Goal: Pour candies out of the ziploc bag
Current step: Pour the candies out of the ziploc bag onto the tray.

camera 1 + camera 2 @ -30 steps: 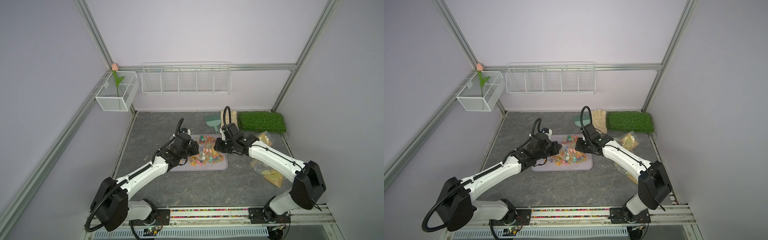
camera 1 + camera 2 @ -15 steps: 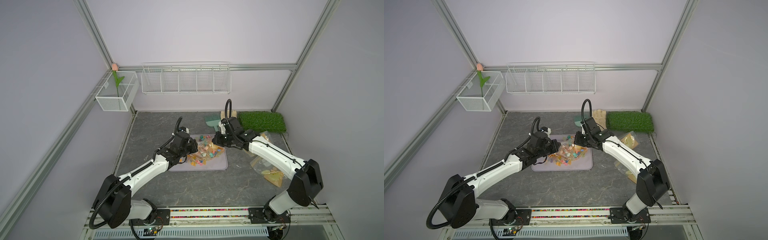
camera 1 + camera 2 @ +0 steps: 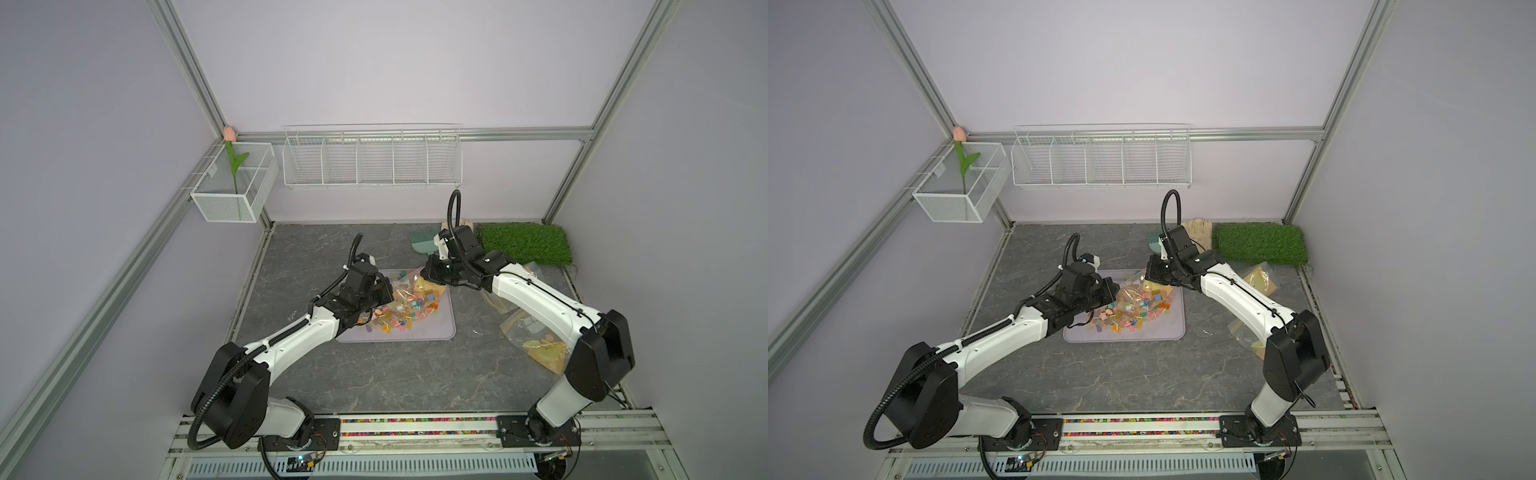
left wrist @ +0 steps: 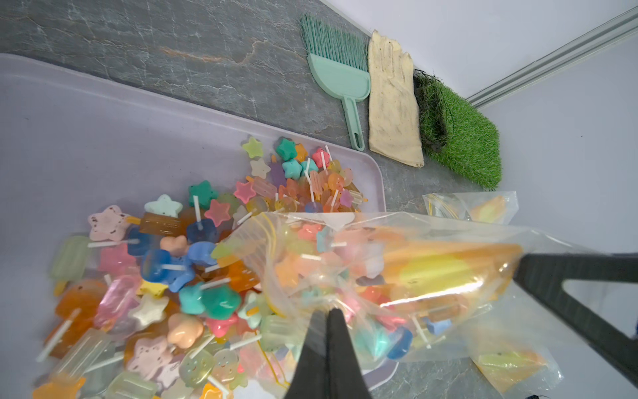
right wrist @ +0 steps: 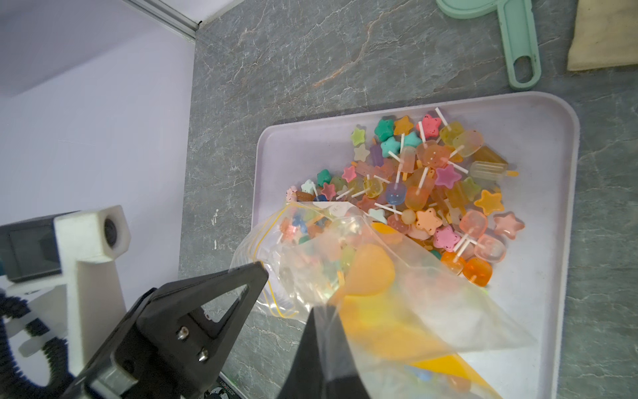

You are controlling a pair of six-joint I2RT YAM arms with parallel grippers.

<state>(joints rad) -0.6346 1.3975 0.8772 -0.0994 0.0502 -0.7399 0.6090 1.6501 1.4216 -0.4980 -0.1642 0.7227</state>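
Since each pincer is clenched on the clear film, the left gripper [image 4: 327,319] and right gripper [image 5: 324,324] hold the ziploc bag [image 4: 397,269] raised over the tray [image 5: 538,138], mouth tipped down toward it so contents slide out. Most candies [image 5: 431,179] lie heaped on the tray; a remainder is visible inside the bag near its mouth. Judgement: pouring is well along, not complete. Opposed grips stretch the bag, presumably to hold the mouth open.

Top views: high above the front, looking down on the whole desk [image 3: 395,374].
Wrist views: close above the tray [image 4: 86,131]; both share its candies [image 4: 217,211].
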